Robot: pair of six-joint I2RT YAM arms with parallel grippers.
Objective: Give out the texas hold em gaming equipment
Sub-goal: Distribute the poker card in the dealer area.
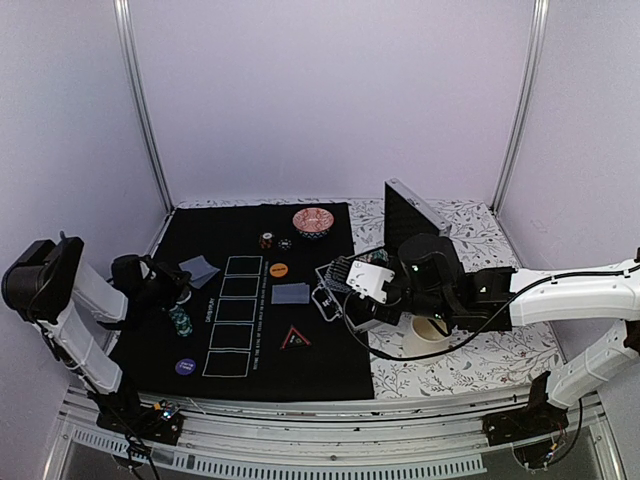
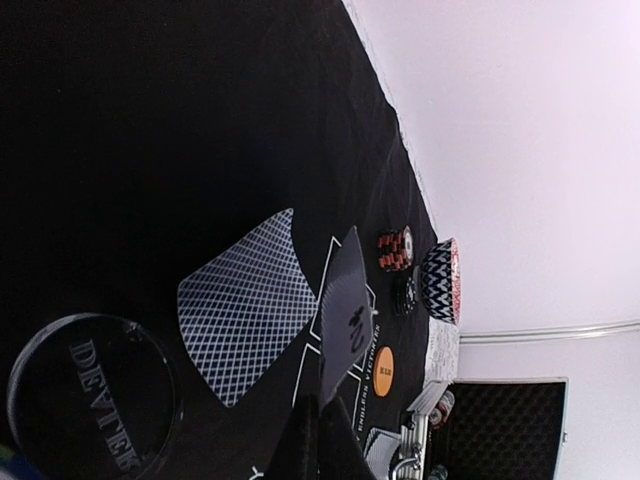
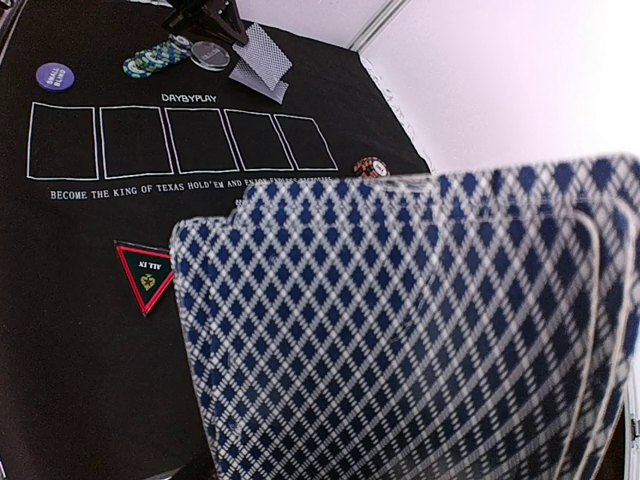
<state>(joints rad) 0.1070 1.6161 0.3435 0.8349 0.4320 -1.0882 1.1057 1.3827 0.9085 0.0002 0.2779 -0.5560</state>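
My left gripper (image 2: 318, 425) was clenched on one held card (image 2: 345, 310). It stood on edge above the black mat (image 1: 240, 370), with its long axis running out from my fingertips toward twelve o'clock in the wrist view. A flat card (image 2: 240, 305) lay face down just beside it at nine o'clock, and the dealer disc (image 2: 90, 400) sat nearer me at seven o'clock. My right gripper (image 1: 352, 288) was grasping the deck (image 3: 420, 330), whose backs filled its camera. From above, the flat card was at about two o'clock of my left gripper and well apart from my right. I judged the left arm the nearer one for laying the held card down there.
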